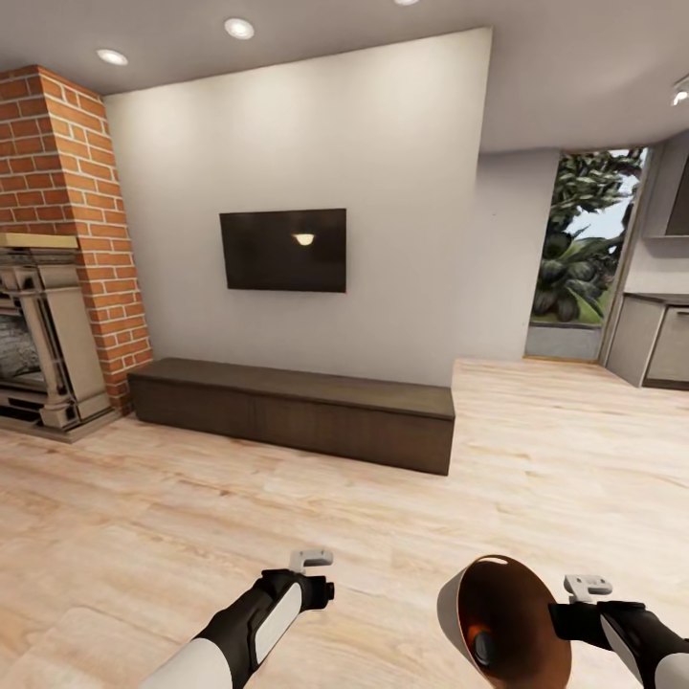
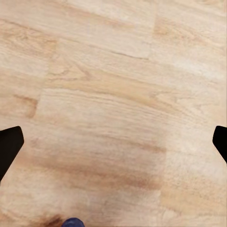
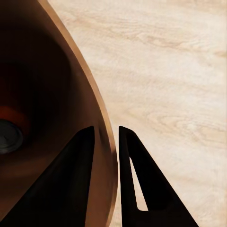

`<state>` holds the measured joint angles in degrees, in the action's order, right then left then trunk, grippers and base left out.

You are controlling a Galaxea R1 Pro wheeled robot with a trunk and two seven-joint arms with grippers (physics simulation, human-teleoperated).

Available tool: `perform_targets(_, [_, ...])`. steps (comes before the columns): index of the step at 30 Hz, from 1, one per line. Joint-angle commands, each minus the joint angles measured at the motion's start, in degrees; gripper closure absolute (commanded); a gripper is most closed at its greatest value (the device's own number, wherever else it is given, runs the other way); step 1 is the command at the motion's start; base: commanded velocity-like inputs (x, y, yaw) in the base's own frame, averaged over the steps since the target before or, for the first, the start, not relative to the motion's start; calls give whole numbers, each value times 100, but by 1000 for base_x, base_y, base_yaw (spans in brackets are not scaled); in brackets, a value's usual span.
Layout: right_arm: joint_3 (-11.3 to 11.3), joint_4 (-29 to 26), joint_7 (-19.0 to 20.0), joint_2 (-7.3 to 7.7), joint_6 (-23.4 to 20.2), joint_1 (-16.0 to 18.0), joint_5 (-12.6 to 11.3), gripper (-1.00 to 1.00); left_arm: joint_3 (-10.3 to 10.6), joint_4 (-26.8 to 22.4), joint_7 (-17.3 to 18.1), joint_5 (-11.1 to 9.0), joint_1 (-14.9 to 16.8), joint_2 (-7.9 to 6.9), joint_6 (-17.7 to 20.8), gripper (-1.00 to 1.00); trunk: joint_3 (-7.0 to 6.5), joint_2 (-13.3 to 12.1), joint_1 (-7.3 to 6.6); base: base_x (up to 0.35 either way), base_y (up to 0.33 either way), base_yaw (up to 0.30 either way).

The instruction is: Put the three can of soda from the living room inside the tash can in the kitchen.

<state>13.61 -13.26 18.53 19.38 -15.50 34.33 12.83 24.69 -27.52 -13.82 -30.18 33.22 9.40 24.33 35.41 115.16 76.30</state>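
While the head camera looks across a pale wood floor [image 1: 287, 498], a brick chimney [image 1: 81, 191] with a stone fireplace [image 1: 43, 335] stands at 9 o'clock, a black wall screen [image 1: 283, 250] hangs near 12 o'clock over a long, low dark cabinet [image 1: 297, 407], and at 3 o'clock a glass opening onto green plants [image 1: 584, 239] sits just beside grey kitchen cabinet fronts [image 1: 655, 340] under a dark countertop. At about 7 o'clock in that view the left gripper [image 1: 311, 560] hangs over bare floor with nothing in it; the left wrist camera shows its 2 dark fingertips [image 2: 9, 146] at opposite edges of the picture, spread wide apart, with plain floorboards between them and a small dark blue shape at the edge that I cannot identify. At 5 o'clock the right gripper [image 1: 584, 586] carries the tash can [image 1: 502, 622], tipped so that its mouth faces the head camera, grey outside and tan inside. By the right wrist camera the 2 fingers [image 3: 142, 189] straddle the bin's rim [image 3: 106, 156], 1 inside the wall and 1 outside, pinching it. Deep in the bin lies 1 can of soda [image 3: 9, 130], its orange-red side and metal end visible; whether others lie with it I cannot tell.
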Motion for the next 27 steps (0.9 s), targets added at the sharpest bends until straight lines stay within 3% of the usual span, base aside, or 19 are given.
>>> perform_targets(1, [54,-7,17,1,-6,4,-61,100,0,1,1,-1,0,0,0,-100,-1,0,0,180,0,0])
perform_targets(13, [54,-7,19,-5,-6,4,-53,100,0,-7,2,-1,0,6,-4,-100,-1,0,0,107,-3,0])
perform_targets(27, [54,-3,19,-5,-6,4,-52,100,0,-14,0,3,0,17,-7,-100,-1,0,0,67,-134,0])
